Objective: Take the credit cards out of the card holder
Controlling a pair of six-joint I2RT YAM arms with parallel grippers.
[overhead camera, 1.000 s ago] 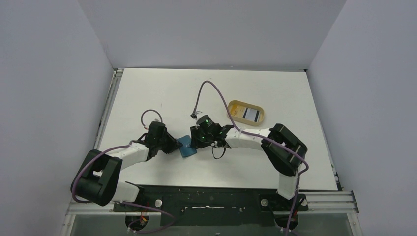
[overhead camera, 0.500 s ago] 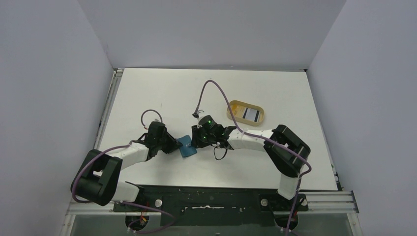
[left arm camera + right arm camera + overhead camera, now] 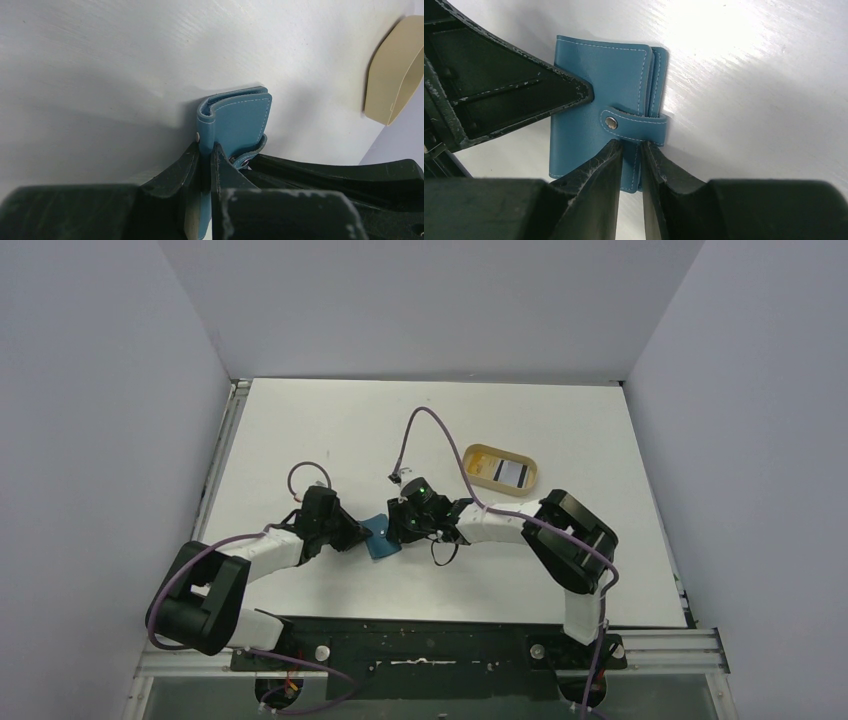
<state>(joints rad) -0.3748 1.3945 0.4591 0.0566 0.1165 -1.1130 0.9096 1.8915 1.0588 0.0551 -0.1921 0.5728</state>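
1 white credit card (image 3: 511, 473) lies in the tan tray (image 3: 478, 456), well away from both jaws, while the teal card holder (image 3: 599, 100), snap strap (image 3: 634, 125) fastened, sits pinched in the jaws of left gripper (image 3: 206, 165) and right gripper (image 3: 631, 160), so opening it likely remains.

card holder (image 3: 240, 117): lower part hidden between left gripper (image 3: 206, 148) jaws | interior: concealed, strap (image 3: 636, 125) snapped shut | tray (image 3: 395, 70): cut off at left wrist view's right edge | credit card (image 3: 511, 473) in tray: too small to read overhead
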